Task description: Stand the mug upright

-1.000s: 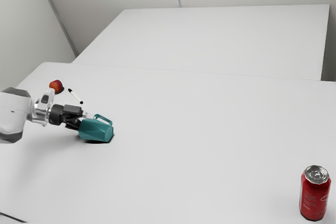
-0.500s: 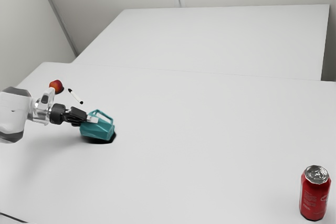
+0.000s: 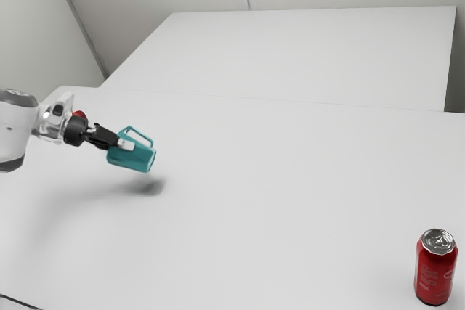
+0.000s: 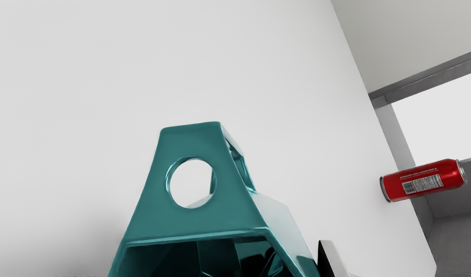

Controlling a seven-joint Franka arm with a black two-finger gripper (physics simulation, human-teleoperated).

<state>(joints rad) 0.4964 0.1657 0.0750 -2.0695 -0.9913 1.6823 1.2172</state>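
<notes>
Mug (image 3: 135, 160) now off the worktop (image 3: 276, 201): half a second ago it was low, its dark shadow tight under it; now that shadow (image 3: 151, 186) lies apart, below mug and pincer (image 3: 127, 147). The arm (image 3: 16, 130) has risen with it. I read the pincer as closed on the mug's body, opened only as wide as the walls need; one finger (image 4: 333, 257) lies along the outside wall, the far one I can't make out, but the mug riding clear of the surface argues for a grip from both sides. Mug lies tipped over in the hold: mouth facing back toward the pincer, base out ahead and slightly lower, handle (image 4: 191, 142) on the upper side. So lifting is done, by my judgement, and righting is the work left. Next I'd want the hand pitched nose-down until the base points at the worktop, then a slow lowering and release once the base sits flat. Risks: mug pivoting between the fingers during the turn, or an edge of the base landing first and toppling it on release. Red can (image 3: 436, 274) stands well apart, far out ahead of the pincer; fruit (image 3: 79, 115) behind it, partly hidden by the arm. Neither should interfere.
</notes>
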